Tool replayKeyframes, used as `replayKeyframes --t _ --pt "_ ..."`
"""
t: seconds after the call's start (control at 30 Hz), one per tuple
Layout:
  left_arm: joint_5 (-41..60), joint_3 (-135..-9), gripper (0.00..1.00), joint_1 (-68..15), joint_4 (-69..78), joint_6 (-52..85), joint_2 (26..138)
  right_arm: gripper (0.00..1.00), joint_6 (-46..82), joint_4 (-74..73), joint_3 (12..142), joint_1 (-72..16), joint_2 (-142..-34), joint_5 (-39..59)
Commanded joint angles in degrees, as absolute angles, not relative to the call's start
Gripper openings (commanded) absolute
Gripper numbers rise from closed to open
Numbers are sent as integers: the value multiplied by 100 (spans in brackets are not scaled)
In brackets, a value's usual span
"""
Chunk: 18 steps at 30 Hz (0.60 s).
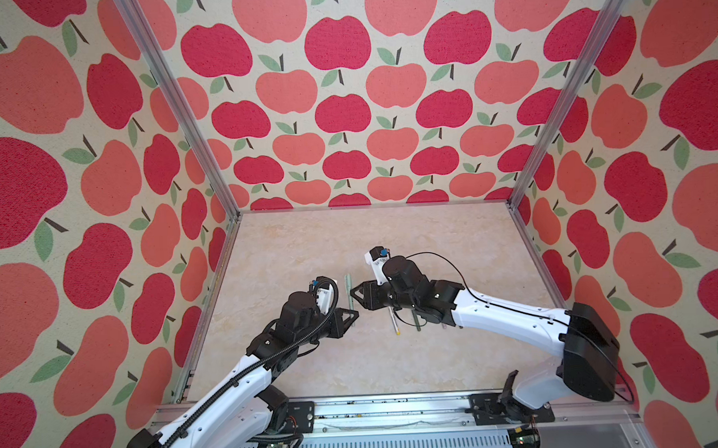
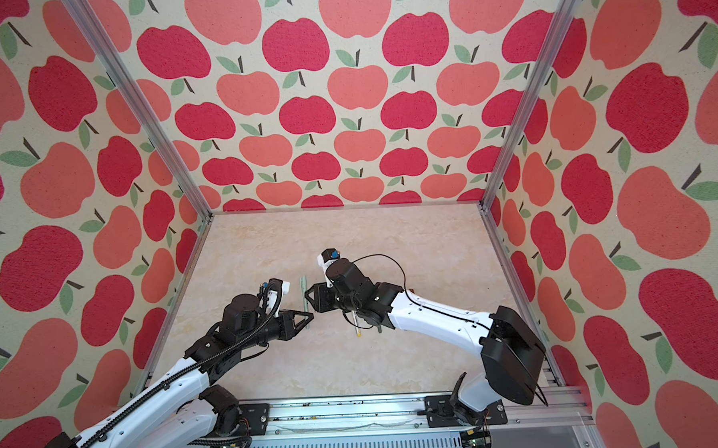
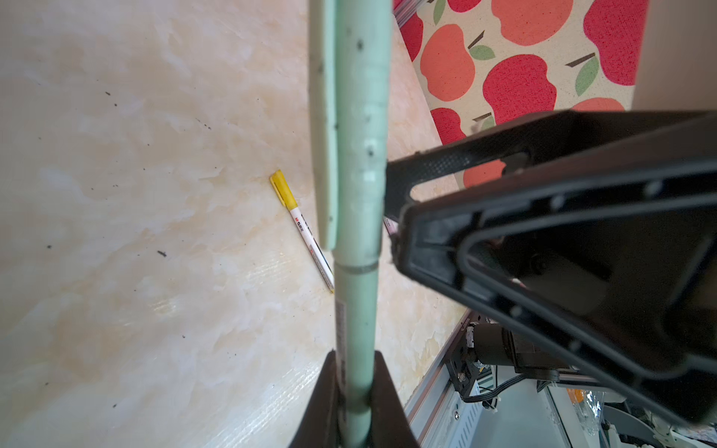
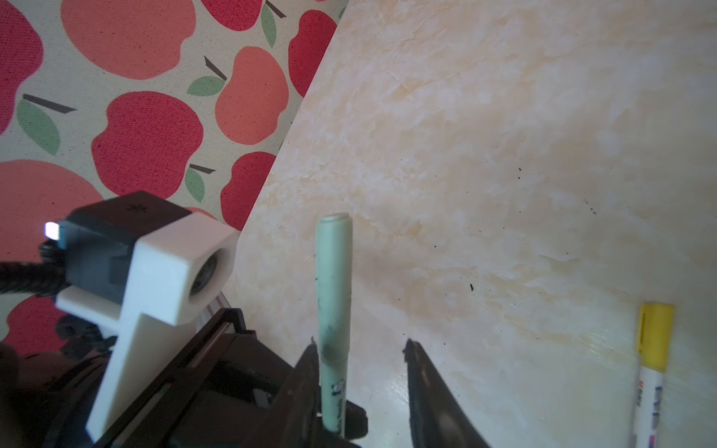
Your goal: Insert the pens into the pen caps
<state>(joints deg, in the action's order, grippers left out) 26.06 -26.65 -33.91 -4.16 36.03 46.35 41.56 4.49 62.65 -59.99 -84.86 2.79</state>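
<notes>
We see the pale green pen point(image 3: 357, 155) as matt plastic, smudged with dark specks. The yellow-capped pen point(image 3: 301, 227) looks glossy. The table point(image 1: 350, 242) is smooth, marbled, faintly shiny; the walls point(image 1: 344, 109) coarse woven cloth; the frame posts point(image 1: 178, 108) brushed metal.

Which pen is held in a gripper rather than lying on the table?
The pale green pen, clamped in the left gripper; the yellow-capped white pen lies on the table.

Apple-print walls point(image 1: 343, 88), marbled beige tabletop point(image 1: 391, 240)
</notes>
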Motion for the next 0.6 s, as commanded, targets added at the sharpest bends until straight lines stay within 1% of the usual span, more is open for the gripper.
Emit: replayKeyframes --t 0.0,0.1,0.23,0.43,0.53,0.57 --pt "2923 -2812 0 -3373 -607 3251 4553 52 3658 627 6253 -5902 -8104 764" --pt "3229 -2842 0 -3367 -642 3133 4553 62 3416 676 6267 -5824 -7940 964" --pt "3665 -2874 0 -3371 -527 3058 4524 65 3266 725 6299 -5642 -7848 1329" --pt "4189 -2909 1 -3418 -374 3032 4513 65 3191 754 6363 -5373 -7850 1774" --pt "4314 -2909 1 -3487 -284 3082 4504 62 3182 645 6355 -5292 -7872 2066" --pt "4331 -2909 1 -3514 -244 3106 4493 59 3182 590 6346 -5267 -7892 2188"
